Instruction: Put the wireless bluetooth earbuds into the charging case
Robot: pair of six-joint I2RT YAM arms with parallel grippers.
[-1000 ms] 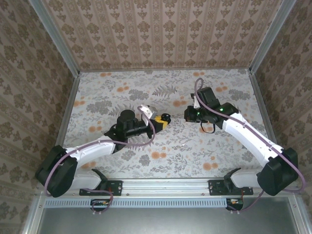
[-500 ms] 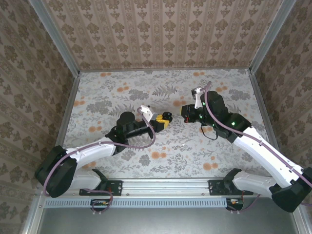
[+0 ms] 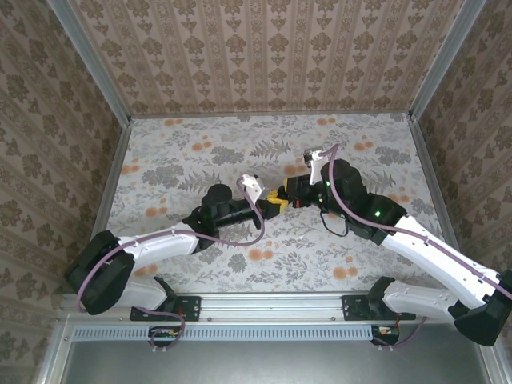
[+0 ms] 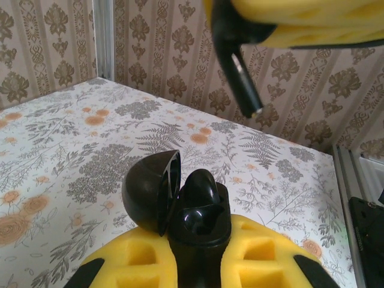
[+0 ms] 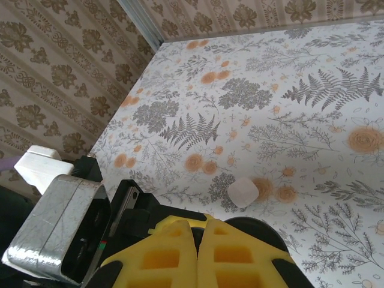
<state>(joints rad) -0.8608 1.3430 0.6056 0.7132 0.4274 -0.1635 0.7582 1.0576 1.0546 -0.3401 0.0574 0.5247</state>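
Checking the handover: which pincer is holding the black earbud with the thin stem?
The right pincer: it pinches the stemmed earbud, whose stem points downward. The left pincer instead grips an open-lidded black case.

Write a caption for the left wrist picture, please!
Left tool pinches a black open-lidded case while the right tool holds a stemmed earbud opposite, over the flowery table.
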